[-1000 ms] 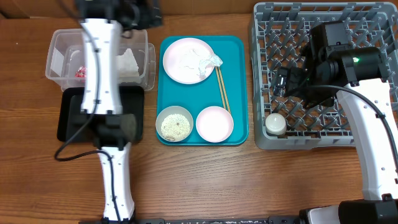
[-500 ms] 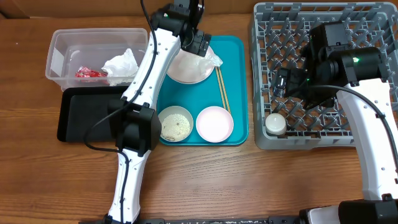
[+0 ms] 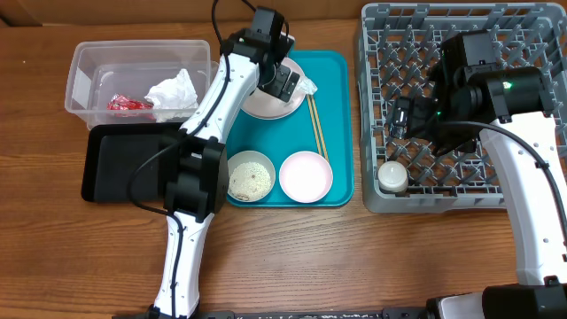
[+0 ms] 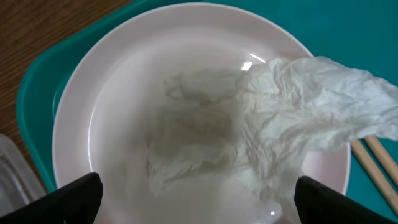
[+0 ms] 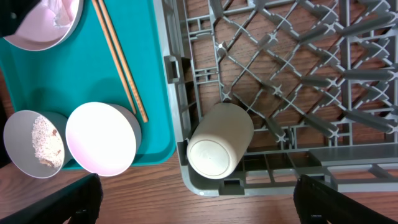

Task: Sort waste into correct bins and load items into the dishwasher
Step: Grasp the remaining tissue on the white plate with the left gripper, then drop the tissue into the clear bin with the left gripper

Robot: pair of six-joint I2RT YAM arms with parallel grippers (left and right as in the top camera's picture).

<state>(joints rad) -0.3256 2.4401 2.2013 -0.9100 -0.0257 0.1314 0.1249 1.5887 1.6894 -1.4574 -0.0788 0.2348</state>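
My left gripper (image 3: 280, 78) hangs open just above the pale plate (image 3: 263, 106) on the teal tray. In its wrist view the gripper (image 4: 199, 200) has both black fingertips wide apart over the plate (image 4: 118, 93). A crumpled white napkin (image 4: 298, 118) lies on the plate's right side, untouched. The chopsticks (image 3: 316, 124) lie beside the plate. A bowl of rice (image 3: 251, 178) and an empty white bowl (image 3: 306, 175) stand at the tray's front. My right gripper (image 3: 409, 119) is open over the grey rack (image 3: 532, 35), above the white cup (image 5: 219, 140) lying in it.
The clear tub (image 3: 85, 87) at the back left holds a red wrapper (image 3: 128, 105) and a white napkin (image 3: 174, 91). The black tray (image 3: 124, 164) lies in front of it. The teal tray (image 3: 342, 133) sits between the bins and the rack.
My left arm has swung right from above the tub and black tray to over the plate, its gripper still open. The right arm has not moved.
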